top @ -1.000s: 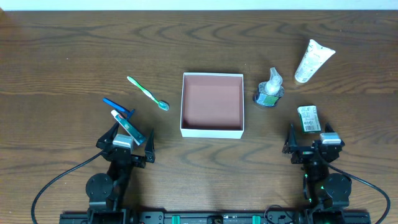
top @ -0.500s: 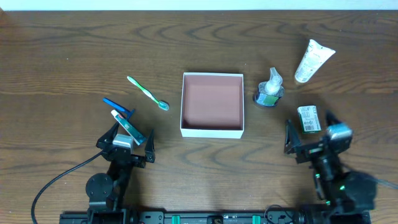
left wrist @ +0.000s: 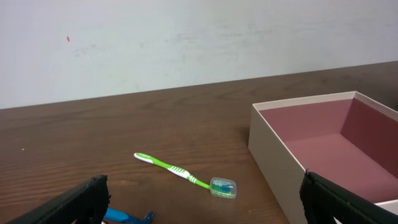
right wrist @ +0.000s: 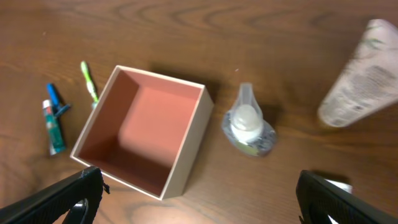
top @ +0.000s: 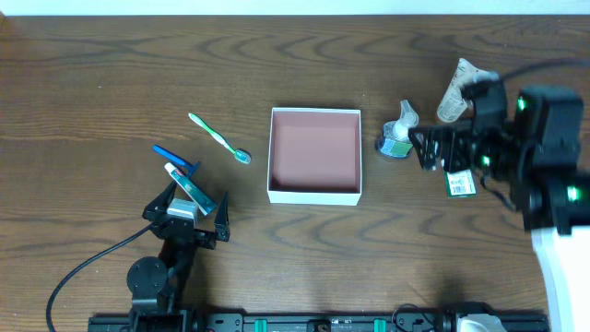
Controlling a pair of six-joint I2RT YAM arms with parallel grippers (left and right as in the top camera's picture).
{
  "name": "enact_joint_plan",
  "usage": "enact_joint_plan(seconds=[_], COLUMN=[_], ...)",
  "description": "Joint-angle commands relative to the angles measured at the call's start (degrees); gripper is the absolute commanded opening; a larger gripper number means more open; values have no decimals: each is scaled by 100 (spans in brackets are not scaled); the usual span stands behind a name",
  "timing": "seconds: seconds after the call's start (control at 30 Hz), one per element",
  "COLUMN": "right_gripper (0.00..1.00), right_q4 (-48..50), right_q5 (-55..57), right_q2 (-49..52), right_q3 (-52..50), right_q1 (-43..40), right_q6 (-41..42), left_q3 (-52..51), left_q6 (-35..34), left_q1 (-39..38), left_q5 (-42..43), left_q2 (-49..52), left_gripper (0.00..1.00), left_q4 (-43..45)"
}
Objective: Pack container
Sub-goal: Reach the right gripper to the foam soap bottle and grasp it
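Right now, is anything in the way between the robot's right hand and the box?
Yes. The small pump bottle stands between the right gripper and the box, close to the box's right wall. The jaws are wide open and hold nothing. To reach the box, the arm would probably have to go over or around the bottle.

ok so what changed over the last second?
Right tool lifted off its spot at the table's near edge and swung out to hover, open, by the pump bottle right of the container. Nothing was grasped or released. Left tool, open, and every item on the table stayed put.
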Motion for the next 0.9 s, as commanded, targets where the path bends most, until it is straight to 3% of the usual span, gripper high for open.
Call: enact_joint_plan(seconds=[0.0, 0.13, 0.23, 0.4, 0.63, 0.87], right_gripper=[99, 92, 97, 96, 92, 86], right_q4=[-59, -31, 11, 199, 710, 1117], right_q5=[-343, -323, 55, 774, 1945, 2367], right_q2=[372, 767, 1088, 1569, 2225, 2479], right_q3=[162, 162, 162, 160, 160, 160], right_q1=[-33, -33, 9, 278, 726, 831], right_q6=[-184, -861, -1093, -1084, -533, 4], left_q3=[-109, -109, -109, -109, -109, -109], left_q6=[-7, -7, -7, -7, -7, -7], left_q1=[20, 20, 20, 20, 20, 20], left_q5=[15, 15, 15, 15, 15, 15], left_q2=[-31, -31, -31, -31, -31, -31], left_gripper=[98, 98, 98, 98, 98, 98], left_q4=[-190, -190, -190, -190, -190, -190])
